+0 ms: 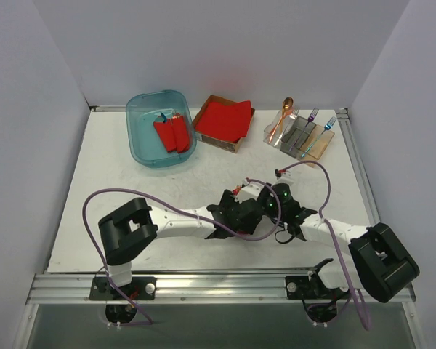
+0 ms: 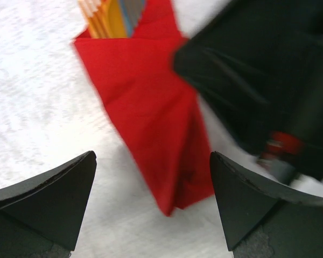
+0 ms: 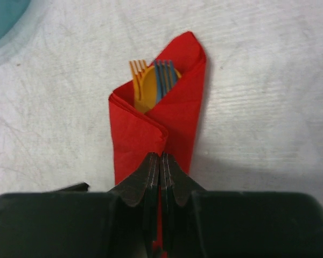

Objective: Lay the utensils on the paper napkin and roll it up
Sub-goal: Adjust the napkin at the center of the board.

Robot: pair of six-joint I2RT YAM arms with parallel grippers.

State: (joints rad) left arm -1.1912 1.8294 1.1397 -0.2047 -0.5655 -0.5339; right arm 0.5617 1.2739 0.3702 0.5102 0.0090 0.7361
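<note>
The paper napkin point(image 3: 177, 107) lies on the white table, folded into a narrow red wrap around the utensils point(image 3: 153, 83): orange-yellow tines and bowl and a blue fork head stick out of its far end. My right gripper point(image 3: 161, 156) is shut on the near part of the napkin's fold. In the left wrist view the napkin point(image 2: 151, 118) runs between the wide-open jaws of my left gripper point(image 2: 153, 204), which hovers at its pointed end, with the utensils point(image 2: 110, 19) at the top. From above, both grippers point(image 1: 241, 211) point(image 1: 272, 203) meet mid-table and hide the wrap.
A teal bin point(image 1: 142, 142) at the back left holds red rolled bundles point(image 1: 172, 132). A cardboard box with a red napkin stack point(image 1: 224, 120) stands at the back middle. A clear organizer point(image 1: 299, 138) at the back right holds more cutlery. The right gripper's body point(image 2: 258, 80) crowds the left wrist view.
</note>
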